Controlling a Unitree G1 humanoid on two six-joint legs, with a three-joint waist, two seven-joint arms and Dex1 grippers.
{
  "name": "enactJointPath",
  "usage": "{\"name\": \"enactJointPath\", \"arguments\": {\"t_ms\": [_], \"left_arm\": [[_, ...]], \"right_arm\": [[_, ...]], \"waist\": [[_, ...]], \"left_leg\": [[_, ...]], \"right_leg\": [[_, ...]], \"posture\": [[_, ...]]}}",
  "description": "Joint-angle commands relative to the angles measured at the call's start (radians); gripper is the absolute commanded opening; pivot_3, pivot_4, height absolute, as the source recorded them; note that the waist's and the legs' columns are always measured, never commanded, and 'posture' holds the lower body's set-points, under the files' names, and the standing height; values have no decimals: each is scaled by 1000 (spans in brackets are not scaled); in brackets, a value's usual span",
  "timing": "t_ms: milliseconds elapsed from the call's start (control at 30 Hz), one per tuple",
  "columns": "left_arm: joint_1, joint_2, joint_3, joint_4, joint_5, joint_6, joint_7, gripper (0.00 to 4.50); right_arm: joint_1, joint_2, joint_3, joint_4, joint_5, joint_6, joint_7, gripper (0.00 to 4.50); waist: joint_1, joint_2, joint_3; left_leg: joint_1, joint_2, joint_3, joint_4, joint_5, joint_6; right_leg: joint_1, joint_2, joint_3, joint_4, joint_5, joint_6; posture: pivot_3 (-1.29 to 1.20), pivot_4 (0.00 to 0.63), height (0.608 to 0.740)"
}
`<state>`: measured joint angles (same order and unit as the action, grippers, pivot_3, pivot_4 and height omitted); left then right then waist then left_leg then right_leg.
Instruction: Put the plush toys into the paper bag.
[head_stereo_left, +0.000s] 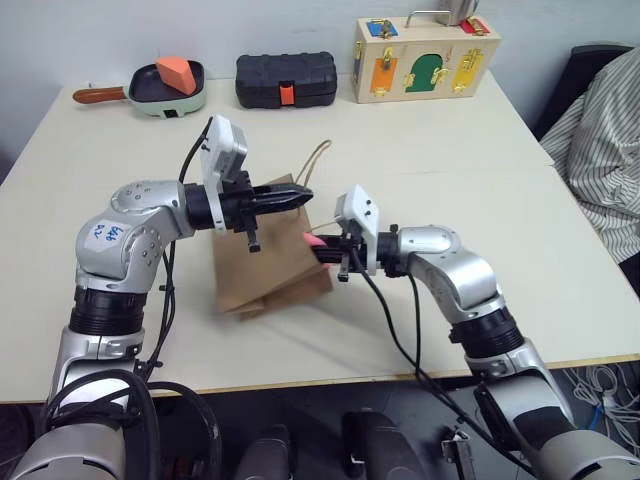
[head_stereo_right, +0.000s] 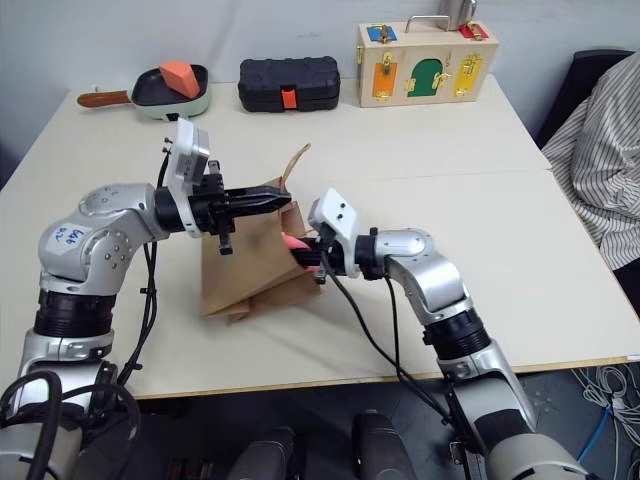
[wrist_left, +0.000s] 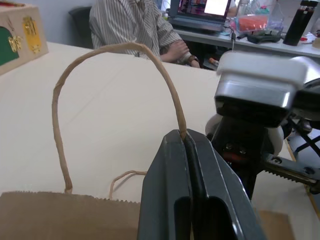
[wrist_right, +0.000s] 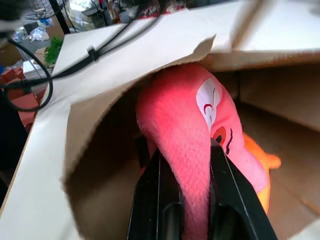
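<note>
The left pincer (head_stereo_left: 300, 196) is pinching the paper bag (head_stereo_left: 268, 268) handle (wrist_left: 100, 55) at mid-tabletop (head_stereo_left: 480, 180), while the right pincer (head_stereo_right: 296, 250) is squeezing the pink plush toy (wrist_right: 192, 125) in the bag's mouth, the orange plush toy (wrist_right: 260, 167) at its 4 o'clock.

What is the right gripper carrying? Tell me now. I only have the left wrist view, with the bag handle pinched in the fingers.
Observer: The right gripper is shut on the pink plush toy, right at the mouth of the paper bag.
Operator: Report what's inside the bag.
Observer: The orange plush toy lies inside, just beyond the pink one.
Operator: Give me the bag's posture.
Observer: Its lower end rests on the table, and the left gripper holds the mouth end up by the handle.
</note>
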<state>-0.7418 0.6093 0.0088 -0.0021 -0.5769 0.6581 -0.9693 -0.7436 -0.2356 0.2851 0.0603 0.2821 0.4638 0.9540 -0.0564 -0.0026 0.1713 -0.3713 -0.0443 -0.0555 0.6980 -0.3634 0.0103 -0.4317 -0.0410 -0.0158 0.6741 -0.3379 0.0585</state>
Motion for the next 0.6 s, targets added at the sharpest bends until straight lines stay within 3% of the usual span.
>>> {"name": "enactJointPath", "arguments": {"t_ms": [33,267,533,600], "left_arm": [[11,15,28,-61,-6,1,8,0],[11,16,39,-79,-16,19,15,0],[42,20,55,-116,-28,32,27,0],[49,23,60,-126,-32,38,30,0]], "right_arm": [[-24,49,90,49,-77,-132,11,45],[-48,134,175,260,-179,-273,24,45],[-54,187,136,343,-214,-315,-44,45],[-51,195,116,349,-202,-305,-50,774]], "waist": [[0,0,0],[3,0,0],[-6,0,0],[-4,0,0]], "left_leg": [[0,0,0,0,0,0],[0,-1,-1,0,0,0],[1,-1,-2,0,0,0],[2,0,-2,0,0,0]], "right_leg": [[0,0,0,0,0,0],[2,0,0,1,0,0],[2,0,0,2,0,0],[2,0,0,2,0,0]], "posture": [[0,150,740],[0,150,740],[0,150,740],[0,150,740]]}}
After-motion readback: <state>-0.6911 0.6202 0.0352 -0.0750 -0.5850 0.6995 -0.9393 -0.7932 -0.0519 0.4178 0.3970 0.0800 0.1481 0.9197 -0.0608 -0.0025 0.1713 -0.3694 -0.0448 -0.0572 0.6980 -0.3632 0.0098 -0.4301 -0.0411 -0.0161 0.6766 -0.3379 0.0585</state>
